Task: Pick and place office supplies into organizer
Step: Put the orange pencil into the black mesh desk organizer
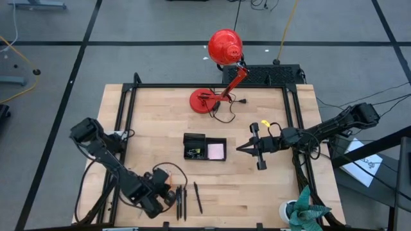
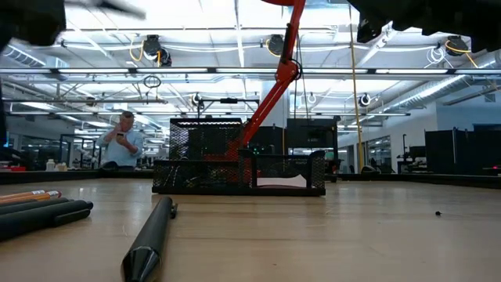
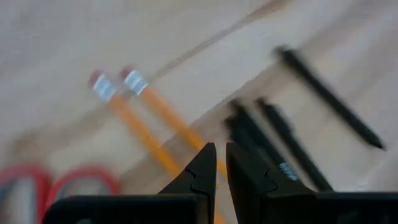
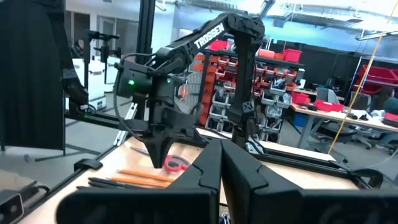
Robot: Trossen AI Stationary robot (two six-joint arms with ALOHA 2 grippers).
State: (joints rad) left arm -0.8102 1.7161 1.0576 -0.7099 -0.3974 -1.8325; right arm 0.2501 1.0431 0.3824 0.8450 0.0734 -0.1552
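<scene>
You're hovering the left gripper (image 3: pixel 219 163) over the writing tools near the front left of the surface (image 1: pixel 270 192), fingers nearly closed, a narrow gap, holding nothing. Below it are lying two orange pencils (image 3: pixel 147 118), three black pens (image 1: pixel 183 199) just beside them, and the red-handled scissors (image 3: pixel 56 182) at the far side of the pencils.

For a clean pick, you're going to need to widen the fingers first, line them across one pencil's shaft, not both, and drop straight down mid-shaft; the pair sits so close a sloppy grab likely drags the neighbour.

The organizer (image 1: pixel 204 146) is sitting mid-surface, pink sticky-note pad (image 1: pixel 216 151) already in its low section.

The right gripper (image 1: pixel 241 148) is waiting just beside the organizer, fingers almost shut, empty.

Readable text: "TROSSEN" on the left arm (image 4: pixel 208 34) in the right wrist view. Nothing else legible.
</scene>
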